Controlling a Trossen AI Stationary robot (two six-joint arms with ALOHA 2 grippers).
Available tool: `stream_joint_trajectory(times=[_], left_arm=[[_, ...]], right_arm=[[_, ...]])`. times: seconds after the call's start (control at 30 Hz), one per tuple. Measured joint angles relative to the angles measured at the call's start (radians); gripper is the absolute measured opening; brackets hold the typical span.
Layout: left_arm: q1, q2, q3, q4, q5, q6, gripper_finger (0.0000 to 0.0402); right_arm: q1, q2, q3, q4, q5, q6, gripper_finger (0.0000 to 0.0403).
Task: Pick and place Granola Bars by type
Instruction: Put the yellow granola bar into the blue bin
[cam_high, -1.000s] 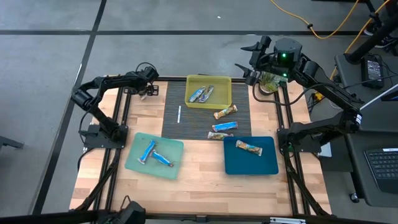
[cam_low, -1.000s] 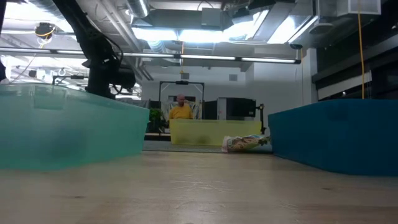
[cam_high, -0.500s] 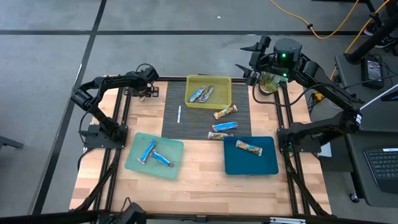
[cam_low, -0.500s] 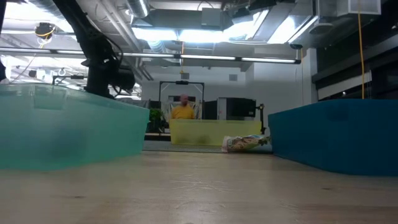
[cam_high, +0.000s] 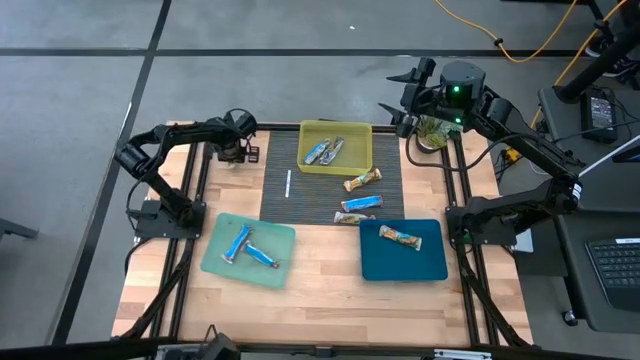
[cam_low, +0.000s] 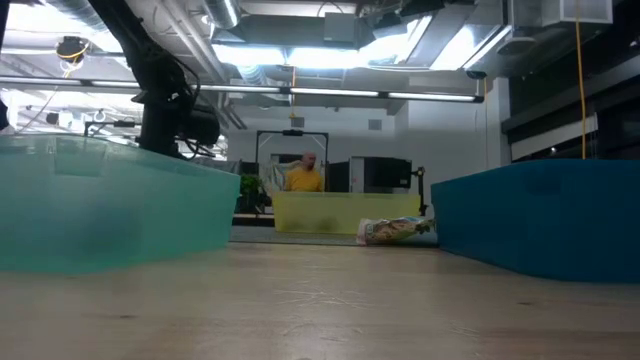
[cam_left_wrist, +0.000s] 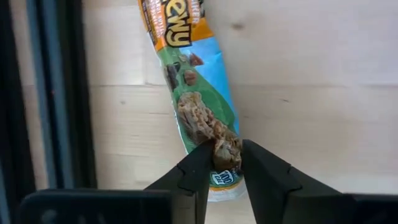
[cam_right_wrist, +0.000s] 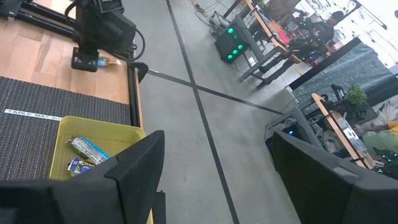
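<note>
My left gripper is at the table's far left corner, pointing down and shut on a granola bar with a green, blue and orange wrapper. My right gripper is open and empty, held high beyond the table's far right corner. The yellow bin holds two silvery-blue bars. The teal bin holds two blue bars. The dark blue bin holds one tan bar. Three more bars lie on the dark mat. My left gripper pinches one end of the bar between its two fingertips, which come from above and lie across it. The rest of the bar stretches away over the wood. I cannot tell whether it is lifted clear.
A thin white label lies on the mat's left part. The black frame rail runs close beside the held bar. Bare wood lies between the teal and blue bins. In the low view a person stands far behind the table.
My left gripper has edged a little toward the table's near edge at the far left corner. The person behind the table has shifted to the right.
</note>
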Motion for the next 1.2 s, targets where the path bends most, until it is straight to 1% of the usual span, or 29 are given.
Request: stream_joint_trajectory(times=[0.17, 0.37, 0.5, 0.6, 0.77, 1.07, 1.2], left_arm=[[-0.036, 0.0, 0.0, 0.003, 0.002, 0.0, 0.005], [-0.058, -0.001, 0.0, 0.004, 0.011, 0.0, 0.0007], [-0.084, -0.017, 0.003, -0.001, 0.062, 0.003, 0.0005], [-0.109, -0.049, 0.032, -0.001, 0.087, 0.032, 0.0003], [-0.142, -0.141, 0.109, 0.0, 0.09, 0.088, 0.0002], [-0.22, -0.359, 0.271, 0.02, 0.087, 0.305, 0.0002], [-0.271, -0.454, 0.298, 0.097, 0.087, 0.366, 0.0001]], right_arm=[[-0.008, 0.0, 0.0, 0.0, -0.004, 0.0, 0.0298], [-0.035, 0.0, 0.0, 0.0, -0.045, 0.003, 0.0298], [-0.037, 0.0, 0.0, -0.002, -0.045, 0.003, 0.0298], [-0.037, 0.0, 0.0, -0.013, -0.045, 0.003, 0.0298], [-0.037, 0.0, 0.0, -0.031, -0.045, 0.003, 0.0298], [-0.037, 0.0, 0.0, -0.031, -0.045, 0.003, 0.0298], [-0.037, 0.0, 0.0, -0.031, -0.045, 0.003, 0.0298]])
